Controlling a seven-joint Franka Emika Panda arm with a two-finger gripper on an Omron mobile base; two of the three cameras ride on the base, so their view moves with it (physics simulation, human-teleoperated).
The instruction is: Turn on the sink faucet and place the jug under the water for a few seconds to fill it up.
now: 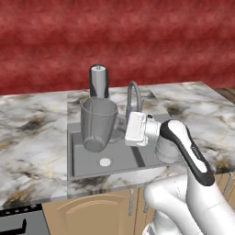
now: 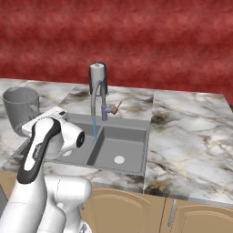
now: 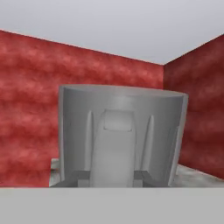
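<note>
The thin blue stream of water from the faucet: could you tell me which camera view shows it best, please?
The right base view: the thin blue stream of water drops clearly from the grey gooseneck faucet into the dark grey sink. In the left base view, I cannot make the stream out. The hand view faces the translucent grey jug.

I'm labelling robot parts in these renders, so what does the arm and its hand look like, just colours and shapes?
The arm is built of glossy white rounded segments, with a black band running along the forearm and a grey cylindrical joint at the wrist. The gripper sits on a boxy white hand with small grey markings on its side. No cables show. From the right base view, the same white shell carries a black stripe.
</note>
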